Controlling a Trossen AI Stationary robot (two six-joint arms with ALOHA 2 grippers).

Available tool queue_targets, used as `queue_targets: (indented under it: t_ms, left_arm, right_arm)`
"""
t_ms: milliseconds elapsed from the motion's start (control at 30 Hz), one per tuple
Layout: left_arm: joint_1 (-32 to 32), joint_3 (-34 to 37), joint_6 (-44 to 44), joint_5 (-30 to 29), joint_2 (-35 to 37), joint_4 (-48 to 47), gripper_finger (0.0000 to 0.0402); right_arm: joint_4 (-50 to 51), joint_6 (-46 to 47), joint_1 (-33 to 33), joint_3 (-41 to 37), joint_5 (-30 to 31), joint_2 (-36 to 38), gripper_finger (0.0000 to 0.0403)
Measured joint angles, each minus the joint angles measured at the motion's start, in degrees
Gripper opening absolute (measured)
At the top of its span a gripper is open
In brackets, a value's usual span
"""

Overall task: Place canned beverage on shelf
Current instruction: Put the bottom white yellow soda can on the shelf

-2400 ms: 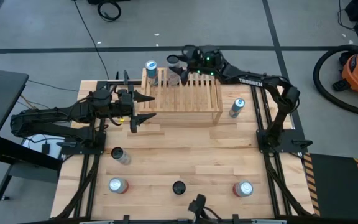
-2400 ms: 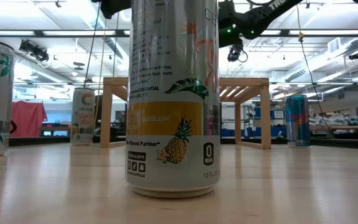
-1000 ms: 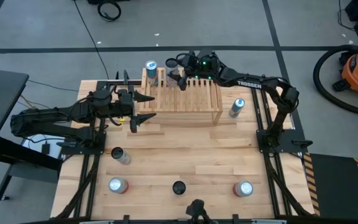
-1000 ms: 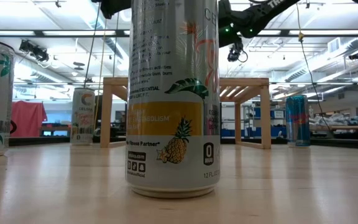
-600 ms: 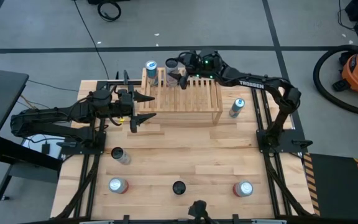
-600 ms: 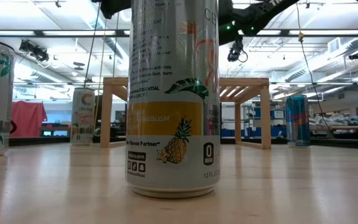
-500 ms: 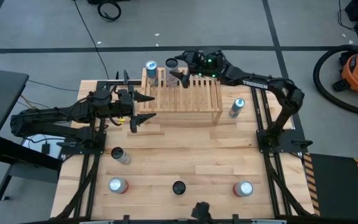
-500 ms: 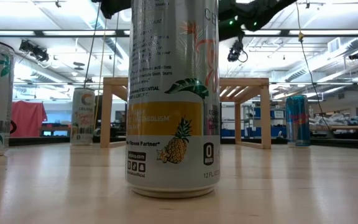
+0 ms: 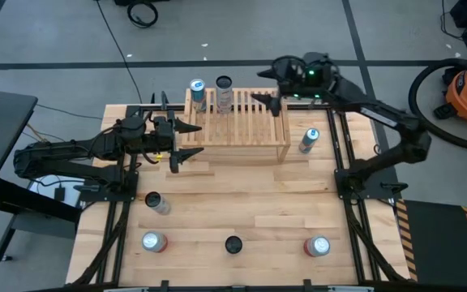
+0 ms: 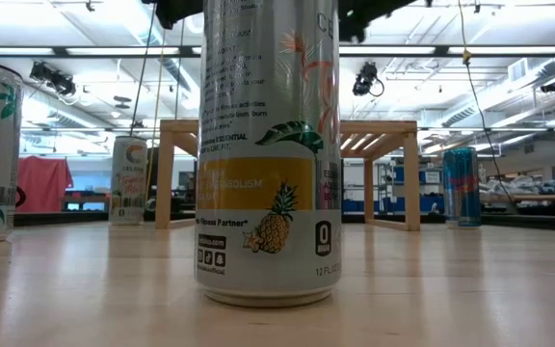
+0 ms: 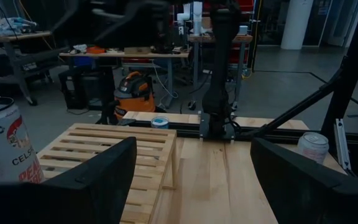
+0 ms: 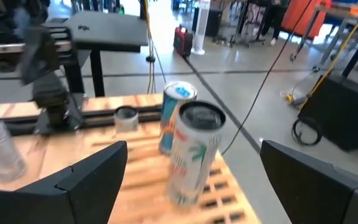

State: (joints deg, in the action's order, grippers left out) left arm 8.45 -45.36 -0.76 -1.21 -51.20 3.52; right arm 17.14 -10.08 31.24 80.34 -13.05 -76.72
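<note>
Wooden shelf: the slatted shelf (image 9: 235,122) stands at the far middle of the table (image 9: 242,203) and serves as the landmark for every place below.
Cans on the shelf: a blue-topped can (image 9: 197,90) stands at the shelf's far left corner, and a pale dark-topped can (image 9: 224,91) stands upright just right of it on the far edge.
Step in hand: judged from the layout, the dark-topped can has just been set down and let go; this placement looks finished.
Right gripper: the right gripper (image 9: 270,86) hangs over the shelf's far right part, well apart from both cans, fingers spread wide and empty; in the right wrist view the pale can (image 12: 191,155) stands free between them, farther off.
Left gripper: the left gripper (image 9: 183,142) waits just off the shelf's left end, jaws parted with nothing between them.
Next move: probably another can; it calls for lifting the right arm clear of the shelf, then lowering it squarely over a can.
Nearest candidate: a blue can (image 9: 307,140) stands just right of the shelf, on the right arm's side.
Other cans: four more stand in front of the shelf, well apart from it: a grey one (image 9: 154,202), a red-and-silver one (image 9: 152,241), a dark-topped one (image 9: 233,244) and a red one (image 9: 317,246).
In the way: nothing lies between the right gripper and the blue can; the shelf's right end is the only thing near that path.
</note>
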Motion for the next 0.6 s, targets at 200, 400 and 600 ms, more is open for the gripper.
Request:
queue_targets:
  t_ms: [200,400,600]
  left_arm:
    - [0.0,0.0,0.0,0.0,0.0,0.0,0.0318]
    - [0.0,0.0,0.0,0.0,0.0,0.0,0.0318]
    - [0.0,0.0,0.0,0.0,0.0,0.0,0.0318]
  right_arm:
    - [14.3,2.0,0.0,0.0,1.8,7.0,0.038]
    - [27.3,6.3,-1.0,0.0,9.3,12.3,0.038]
    - [33.8,13.1,-5.4,0.0,12.0,14.9,0.038]
